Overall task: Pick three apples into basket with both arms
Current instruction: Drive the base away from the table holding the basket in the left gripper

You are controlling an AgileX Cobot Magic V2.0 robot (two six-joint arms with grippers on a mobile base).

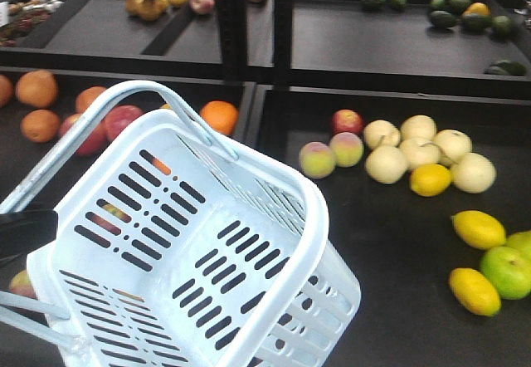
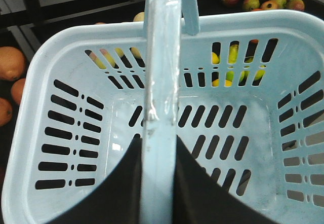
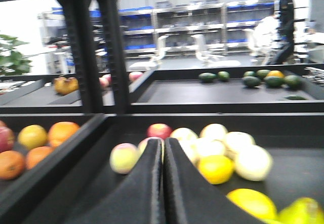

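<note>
The pale blue basket (image 1: pixel 249 242) hangs tilted in the left foreground, and nothing lies in it. My left gripper (image 2: pixel 159 138) is shut on one hoop handle (image 2: pixel 162 57), which runs up between the two black fingers. A black part of that gripper shows at the left edge of the front view (image 1: pixel 25 230). Dark red apples (image 1: pixel 120 120) lie in the left bin behind the basket. One more red apple (image 1: pixel 347 121) lies in the right bin and also shows in the right wrist view (image 3: pixel 159 130). My right gripper (image 3: pixel 163 142) is shut and empty, low over the right bin.
Oranges (image 1: pixel 37 89) lie in the left bin. Pale round fruits (image 1: pixel 419 147), lemons (image 1: pixel 477 228), a green fruit (image 1: pixel 506 271) and pink-green fruits (image 1: pixel 318 159) lie in the right bin. A black divider (image 1: pixel 265 110) separates the bins. The upper shelf holds pears (image 1: pixel 149 3) and avocados (image 1: pixel 444 17).
</note>
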